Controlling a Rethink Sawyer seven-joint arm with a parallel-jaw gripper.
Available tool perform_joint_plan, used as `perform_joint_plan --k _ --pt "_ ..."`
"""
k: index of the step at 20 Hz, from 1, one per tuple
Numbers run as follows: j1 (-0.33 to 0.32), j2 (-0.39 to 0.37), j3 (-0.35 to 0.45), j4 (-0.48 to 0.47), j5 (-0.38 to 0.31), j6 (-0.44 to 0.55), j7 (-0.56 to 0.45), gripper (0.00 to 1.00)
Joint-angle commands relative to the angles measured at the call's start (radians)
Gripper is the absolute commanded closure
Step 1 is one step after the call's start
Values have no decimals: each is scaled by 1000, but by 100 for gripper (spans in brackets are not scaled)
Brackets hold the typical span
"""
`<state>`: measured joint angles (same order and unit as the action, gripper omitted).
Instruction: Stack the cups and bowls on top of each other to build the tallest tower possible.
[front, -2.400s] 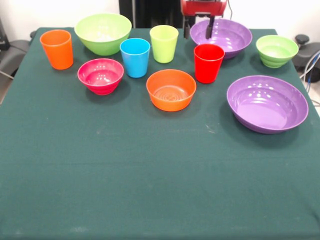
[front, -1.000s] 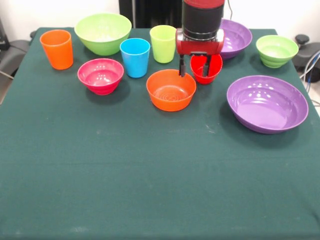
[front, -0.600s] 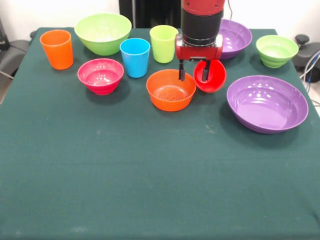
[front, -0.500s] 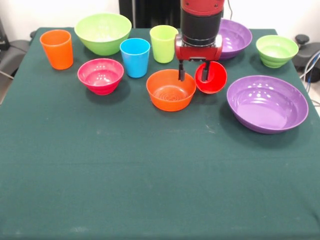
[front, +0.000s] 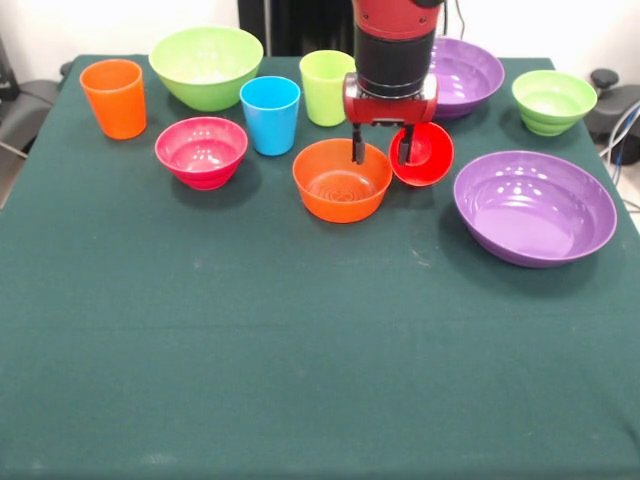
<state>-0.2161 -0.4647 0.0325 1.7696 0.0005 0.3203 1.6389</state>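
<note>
My arm (front: 395, 45) is red and black. Cups: orange (front: 114, 97), blue (front: 270, 114), lime (front: 327, 86), red (front: 424, 157). Bowls: lime (front: 206, 66), pink (front: 201, 151), orange (front: 341, 180), green (front: 553, 101), two purple (front: 535, 206) (front: 466, 72). Dark green cloth (front: 300, 340).

A green-clothed table (front: 300, 350) before a white wall (front: 120, 25).

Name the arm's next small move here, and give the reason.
Probably shift slightly left. The red cup lies tipped over, its mouth facing the camera, beside the orange bowl. The open end effector straddles the cup's rim, one finger inside the cup.
</note>
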Motion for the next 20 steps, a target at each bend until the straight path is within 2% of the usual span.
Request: perform_joint_plan --k 1,20 --pt "-30 64 104 4 -26 -55 96 0" --pt "-22 134 123 -23 -11 -129 130 0"
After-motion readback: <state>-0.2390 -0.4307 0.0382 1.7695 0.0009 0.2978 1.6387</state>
